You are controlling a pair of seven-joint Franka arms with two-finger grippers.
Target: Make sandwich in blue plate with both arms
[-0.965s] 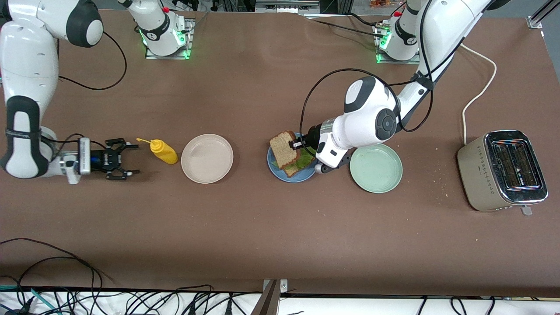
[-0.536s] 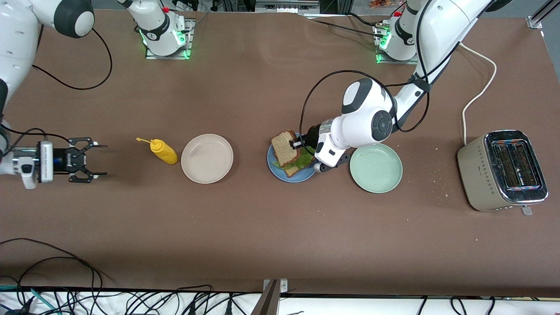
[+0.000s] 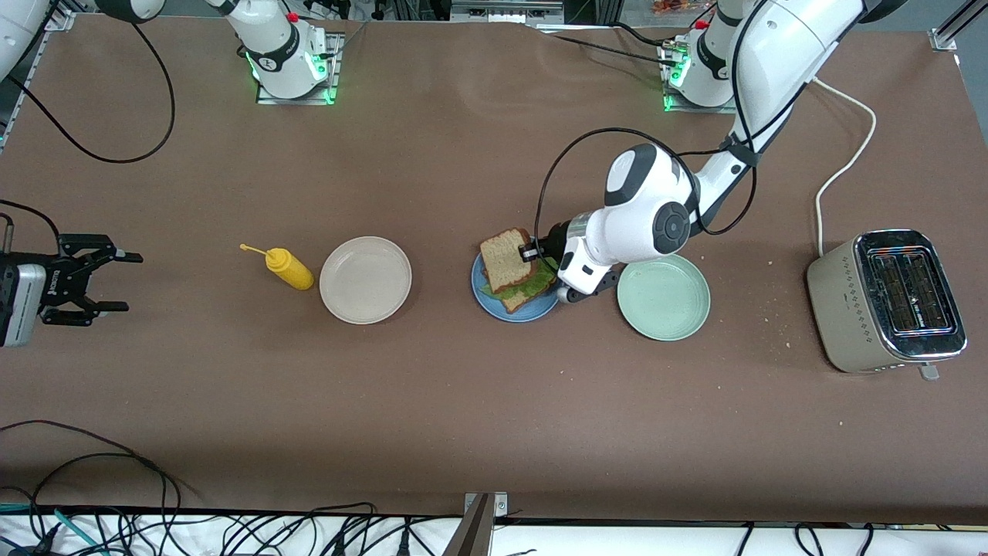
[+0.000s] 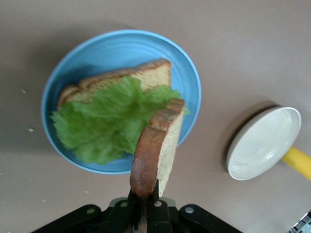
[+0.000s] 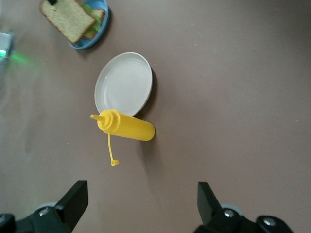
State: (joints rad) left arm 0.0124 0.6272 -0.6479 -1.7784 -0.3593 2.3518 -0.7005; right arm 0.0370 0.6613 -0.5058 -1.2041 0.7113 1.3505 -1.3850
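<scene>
The blue plate holds a bottom toast slice with a ruffled lettuce leaf on it. My left gripper is shut on the crust of a second toast slice and holds it tilted on edge over the lettuce. The left wrist view shows that slice pinched in my left gripper, above the lettuce and the blue plate. My right gripper is open and empty, over the table at the right arm's end; in the right wrist view it is wide open.
A yellow squeeze bottle lies beside a beige-white plate. A pale mint-green plate sits next to the blue plate, toward the left arm's end. A toaster with a white cord stands at that end.
My right gripper has drawn back from the yellow bottle toward the right arm's end of the table. The left gripper has lowered and shifted the toast slice slightly over the lettuce.
</scene>
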